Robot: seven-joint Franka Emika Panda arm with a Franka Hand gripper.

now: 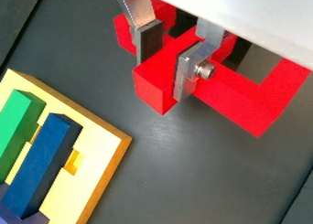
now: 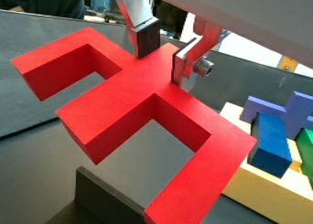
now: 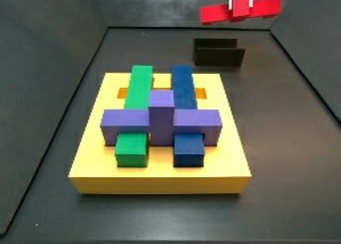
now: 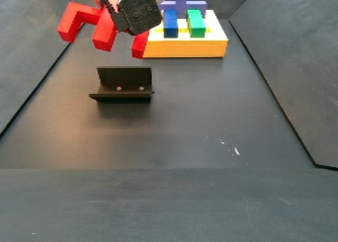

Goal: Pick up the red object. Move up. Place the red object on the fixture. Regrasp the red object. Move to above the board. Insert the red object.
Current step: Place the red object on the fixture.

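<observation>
The floor (image 3: 286, 138) is a flat dark grey surface with low dark walls along its sides in both side views. 2 things rest directly on it. The board (image 3: 160, 168), a thick yellow square slab, sits near the middle in a side view (image 4: 185, 46) and carries green, blue and purple blocks. The fixture (image 3: 218, 55), a small dark holder with a raised back wall, stands well apart from the board (image 4: 123, 85). The gripper (image 3: 241, 1) hangs in the air above the fixture, clear of the floor, clamped on the red object (image 3: 241, 10).
</observation>
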